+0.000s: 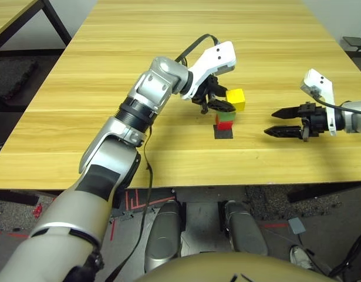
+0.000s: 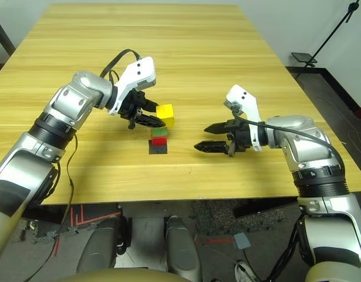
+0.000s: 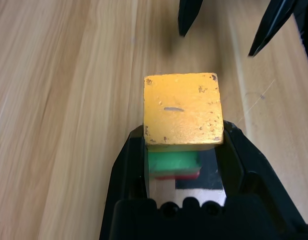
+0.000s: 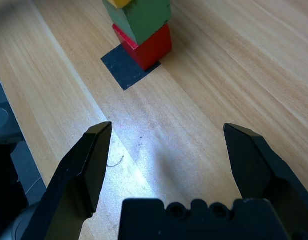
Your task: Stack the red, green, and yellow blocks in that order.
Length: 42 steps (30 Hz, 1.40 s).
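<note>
Left gripper (image 1: 222, 104): clenched on the yellow block (image 1: 236, 98) — held above the stack, its fingers at the cube's sides.
Green block (image 1: 225, 116): sits on the red block (image 1: 224, 124), which rests on the black patch (image 1: 223, 133).
Right gripper (image 2: 211, 137): fingers spread wide, nothing between them — at about 3 o'clock from the stack, near it, over the table (image 1: 110, 70).
</note>
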Available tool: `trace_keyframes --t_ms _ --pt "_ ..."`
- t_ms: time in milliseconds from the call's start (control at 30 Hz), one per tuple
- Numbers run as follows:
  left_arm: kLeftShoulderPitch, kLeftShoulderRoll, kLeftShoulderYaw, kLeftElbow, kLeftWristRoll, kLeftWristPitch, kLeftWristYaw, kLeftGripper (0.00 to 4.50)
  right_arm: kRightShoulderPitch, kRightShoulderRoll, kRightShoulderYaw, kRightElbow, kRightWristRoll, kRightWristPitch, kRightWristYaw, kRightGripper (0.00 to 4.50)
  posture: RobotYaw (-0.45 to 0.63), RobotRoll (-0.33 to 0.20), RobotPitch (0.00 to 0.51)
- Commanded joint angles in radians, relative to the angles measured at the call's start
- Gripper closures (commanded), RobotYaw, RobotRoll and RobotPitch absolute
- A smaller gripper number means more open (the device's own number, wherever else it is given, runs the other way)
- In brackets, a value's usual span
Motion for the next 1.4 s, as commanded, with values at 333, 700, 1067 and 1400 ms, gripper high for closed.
trace_keyframes --t_ms 333,700,1067,1400 --pt "-0.015 -0.016 0.002 0.027 0.054 -0.003 -0.010 2.50 0.017 -0.015 -0.018 0.001 0.010 -0.003 0.001 0.00 0.10 -0.117 0.099" --pt "0.076 -0.011 0.259 -0.344 -0.131 0.305 0.133 0.03 0.014 -0.021 -0.118 0.016 0.073 -0.011 0.013 0.00 0.12 -0.128 0.073" --pt "0.635 -0.200 0.774 -0.825 -0.097 0.210 0.857 0.03 -0.058 0.218 -0.545 0.477 0.077 -0.475 -0.550 0.00 0.16 -0.155 0.074" --pt "0.921 -0.184 0.786 -0.623 0.071 -0.433 1.084 0.03 -0.121 0.176 -0.580 1.020 -0.017 -0.999 -0.704 0.00 0.16 -0.158 0.094"
